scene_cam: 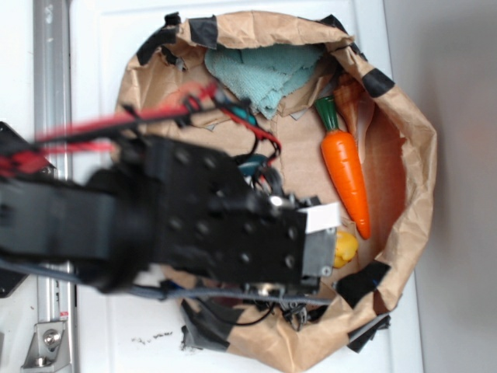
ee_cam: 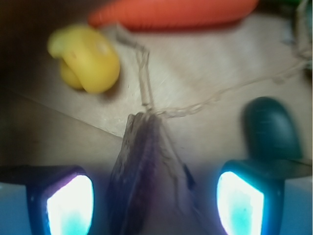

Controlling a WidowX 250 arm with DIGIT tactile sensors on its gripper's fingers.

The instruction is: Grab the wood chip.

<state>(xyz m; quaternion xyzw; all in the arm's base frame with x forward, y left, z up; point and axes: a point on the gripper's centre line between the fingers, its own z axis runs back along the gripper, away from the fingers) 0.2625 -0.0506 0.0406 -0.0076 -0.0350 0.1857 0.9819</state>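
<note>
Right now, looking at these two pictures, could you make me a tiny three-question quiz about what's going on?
1. True or false: the wood chip lies between the gripper fingers.
2. Which sits nearest the carrot tip in the wrist view? A) yellow toy B) green pickle C) teal cloth
3. Fill in: everything lies in a crumpled brown ___ nest.

Key: 1 true; 2 A; 3 paper.

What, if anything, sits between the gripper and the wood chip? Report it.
Nothing visible. In the wrist view the wood chip lies directly between the open gripper fingers, with bare paper on both sides. The green pickle sits outside the right finger.
</note>
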